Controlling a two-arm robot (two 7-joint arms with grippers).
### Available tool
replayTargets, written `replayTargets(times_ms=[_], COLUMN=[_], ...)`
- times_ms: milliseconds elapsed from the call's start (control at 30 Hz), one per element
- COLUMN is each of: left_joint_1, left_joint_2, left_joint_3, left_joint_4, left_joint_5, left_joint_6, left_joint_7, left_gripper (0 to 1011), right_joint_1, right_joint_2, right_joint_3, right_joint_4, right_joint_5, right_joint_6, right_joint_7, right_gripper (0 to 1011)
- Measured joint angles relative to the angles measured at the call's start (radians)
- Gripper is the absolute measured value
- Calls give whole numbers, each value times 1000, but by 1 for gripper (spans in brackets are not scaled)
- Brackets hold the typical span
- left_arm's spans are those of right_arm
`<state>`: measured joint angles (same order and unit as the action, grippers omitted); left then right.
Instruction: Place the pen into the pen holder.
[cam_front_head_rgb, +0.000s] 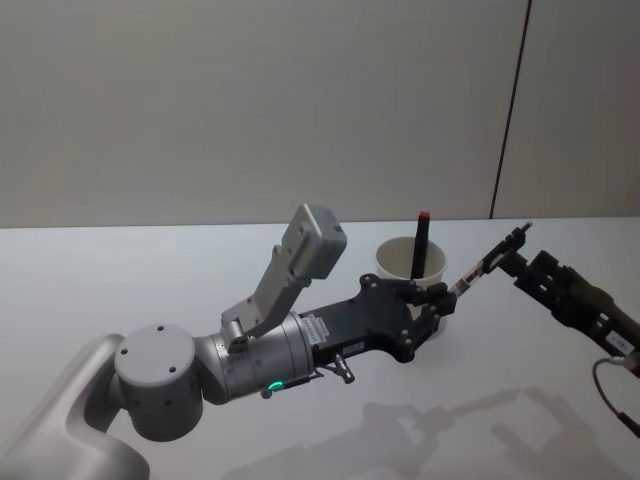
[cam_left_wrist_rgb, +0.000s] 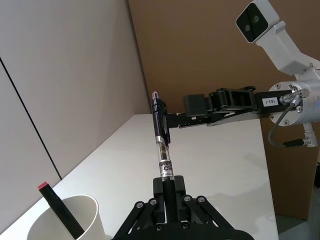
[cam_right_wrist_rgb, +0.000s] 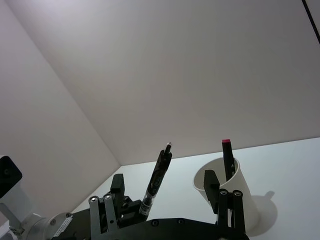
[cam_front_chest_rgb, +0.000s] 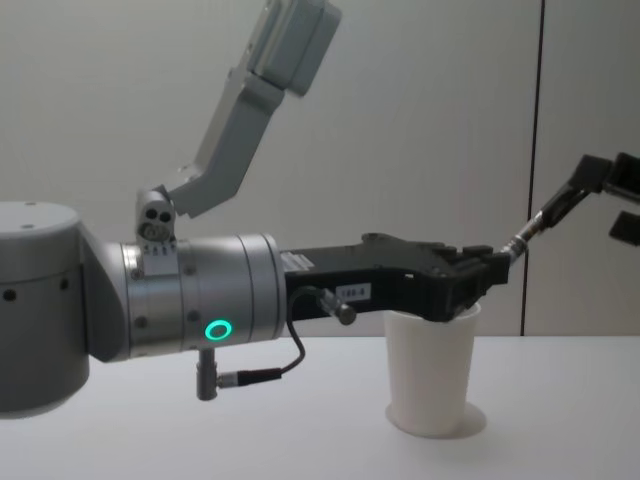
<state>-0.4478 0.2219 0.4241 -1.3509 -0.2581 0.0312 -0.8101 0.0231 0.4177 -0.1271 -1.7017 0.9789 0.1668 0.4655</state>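
Note:
The pen (cam_front_head_rgb: 485, 265), black with a clear lower barrel, slants up over the table. My left gripper (cam_front_head_rgb: 440, 298) is shut on its lower end, just beside the rim of the pen holder (cam_front_head_rgb: 395, 262), a white paper cup. The left wrist view shows the pen (cam_left_wrist_rgb: 161, 135) rising from the left gripper (cam_left_wrist_rgb: 168, 182). My right gripper (cam_front_head_rgb: 518, 258) stands open at the pen's upper end. In the right wrist view the pen (cam_right_wrist_rgb: 157, 172) sits between its spread fingers (cam_right_wrist_rgb: 117, 182) without touching them. The chest view shows the left gripper (cam_front_chest_rgb: 490, 265) above the pen holder (cam_front_chest_rgb: 430, 370).
A black marker with a red cap (cam_front_head_rgb: 421, 240) stands inside the cup. The white table (cam_front_head_rgb: 150, 280) stretches to both sides, with a plain wall behind. My left arm's silver forearm (cam_front_chest_rgb: 200, 310) lies across the near side.

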Motion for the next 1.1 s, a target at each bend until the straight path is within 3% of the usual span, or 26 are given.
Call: replayTargets(times_ms=[600,1100], left_joint_1=[0,0], left_joint_2=[0,0], left_joint_3=[0,0], left_joint_4=[0,0], left_joint_5=[0,0], left_joint_6=[0,0], left_joint_7=[0,0], left_gripper=[136,136], right_joint_1=[23,40], right_joint_2=[-37,-53], right_joint_3=[-31,-50], right_joint_4=[29,50], right_joint_5=[34,57], right_joint_6=[-5,-8], right_joint_7=[-29,2], right_gripper=[1001,1001])
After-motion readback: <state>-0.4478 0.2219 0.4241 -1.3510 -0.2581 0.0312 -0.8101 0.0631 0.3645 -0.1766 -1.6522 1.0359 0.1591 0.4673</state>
